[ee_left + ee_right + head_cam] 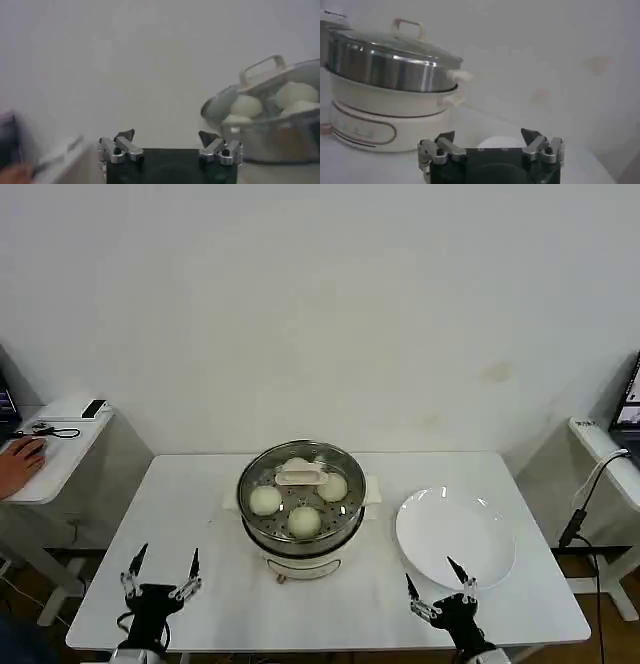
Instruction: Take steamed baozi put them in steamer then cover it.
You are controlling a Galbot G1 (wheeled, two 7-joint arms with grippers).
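The steamer stands mid-table, a steel pot on a white base, and a glass lid with a cream handle rests on it. Through the lid I see several cream-white baozi on the tray inside. My left gripper is open near the table's front left edge, empty, well short of the steamer. The baozi show through the lid in the left wrist view. My right gripper is open and empty at the front right, by the near rim of the white plate. The left gripper and right gripper hold nothing.
The white plate is bare, right of the steamer. A small white side table stands off the left end. Another one stands off the right end, with a black cable hanging down. A white wall runs behind the table.
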